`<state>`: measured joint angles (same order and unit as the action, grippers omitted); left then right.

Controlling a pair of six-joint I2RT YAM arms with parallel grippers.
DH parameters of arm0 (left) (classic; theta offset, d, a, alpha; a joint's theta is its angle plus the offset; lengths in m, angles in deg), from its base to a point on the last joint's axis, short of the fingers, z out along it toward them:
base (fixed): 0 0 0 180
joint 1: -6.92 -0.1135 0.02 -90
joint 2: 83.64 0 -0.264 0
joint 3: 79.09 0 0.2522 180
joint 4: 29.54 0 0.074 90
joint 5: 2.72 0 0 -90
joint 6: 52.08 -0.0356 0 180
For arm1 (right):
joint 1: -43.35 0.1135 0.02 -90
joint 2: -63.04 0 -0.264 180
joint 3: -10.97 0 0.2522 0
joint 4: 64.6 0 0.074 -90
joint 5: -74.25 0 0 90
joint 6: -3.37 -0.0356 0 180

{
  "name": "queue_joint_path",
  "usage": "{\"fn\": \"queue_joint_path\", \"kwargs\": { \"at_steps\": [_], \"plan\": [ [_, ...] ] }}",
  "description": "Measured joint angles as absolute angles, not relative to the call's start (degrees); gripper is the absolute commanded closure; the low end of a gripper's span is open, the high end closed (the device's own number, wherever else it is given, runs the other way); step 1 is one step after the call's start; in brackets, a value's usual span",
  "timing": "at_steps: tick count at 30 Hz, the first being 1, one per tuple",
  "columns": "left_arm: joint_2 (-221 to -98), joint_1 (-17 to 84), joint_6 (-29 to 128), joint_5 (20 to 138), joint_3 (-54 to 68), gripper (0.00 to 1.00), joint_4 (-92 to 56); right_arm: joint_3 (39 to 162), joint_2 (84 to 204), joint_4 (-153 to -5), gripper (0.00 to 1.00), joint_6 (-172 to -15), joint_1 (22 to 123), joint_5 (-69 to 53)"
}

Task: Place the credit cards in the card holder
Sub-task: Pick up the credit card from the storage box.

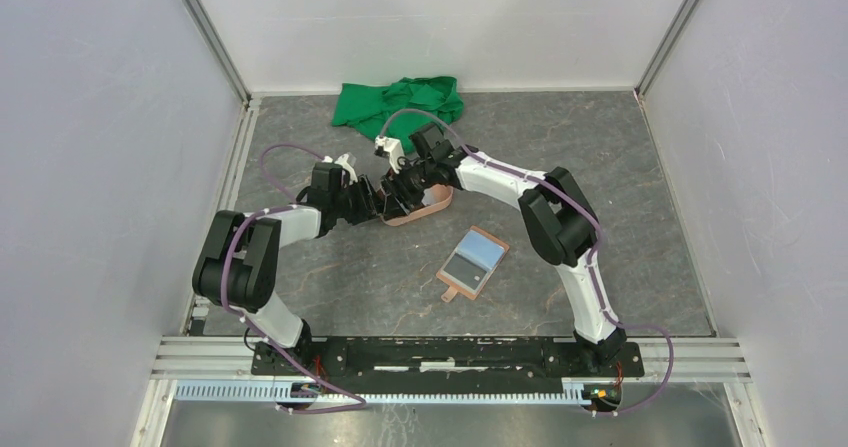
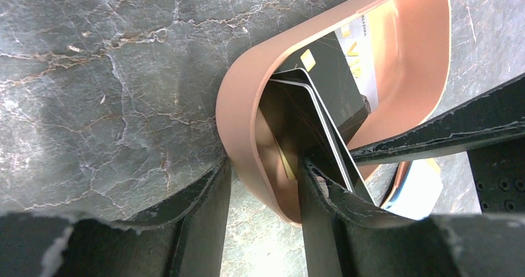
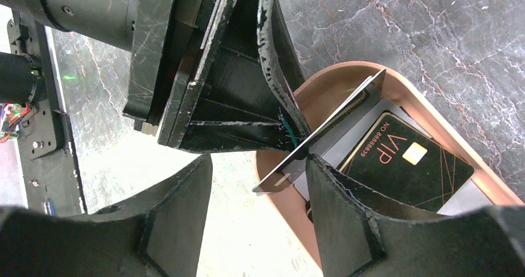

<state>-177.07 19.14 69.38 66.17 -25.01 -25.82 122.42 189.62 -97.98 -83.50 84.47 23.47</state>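
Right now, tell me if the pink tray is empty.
Not empty: the tray holds a black VIP card lying flat, a second card tipped on edge.

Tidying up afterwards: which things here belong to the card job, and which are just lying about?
Job: black plastic credit cards, light blue card sleeves, tan leather folding card holder, salmon-pink oval tray holding cards.
Lying about: crumpled green cloth.

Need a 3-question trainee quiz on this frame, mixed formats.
1. True or false: the card holder lies apart from the pink tray.
2. The black VIP card lies: A) flat in the pink tray B) in the card holder C) nowhere in view.
3. What colour is the top card lying on the card holder?
Key: 1 true; 2 A; 3 it is the black card.
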Motion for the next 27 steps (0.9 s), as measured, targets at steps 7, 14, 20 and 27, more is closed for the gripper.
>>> {"fn": "queue_joint_path", "kwargs": {
  "at_steps": [7,14,20,27],
  "plan": [
    [-177.68,19.14,69.38,66.17,-24.77,0.5,-26.23,121.42,189.62,-95.05,0.41,-88.17,82.79,26.05],
    [-177.79,19.14,69.38,66.15,-24.75,0.5,-26.39,120.23,189.62,-92.05,0.51,-92.74,81.35,28.81],
    [-177.79,19.14,69.38,66.15,-24.75,0.5,-26.39,119.73,189.62,-90.83,0.6,-94.49,81.17,29.44],
    [-177.79,19.14,69.38,66.15,-24.75,0.5,-26.39,119.6,189.62,-90.83,0.75,-94.9,81.15,29.05]
  ]
}}
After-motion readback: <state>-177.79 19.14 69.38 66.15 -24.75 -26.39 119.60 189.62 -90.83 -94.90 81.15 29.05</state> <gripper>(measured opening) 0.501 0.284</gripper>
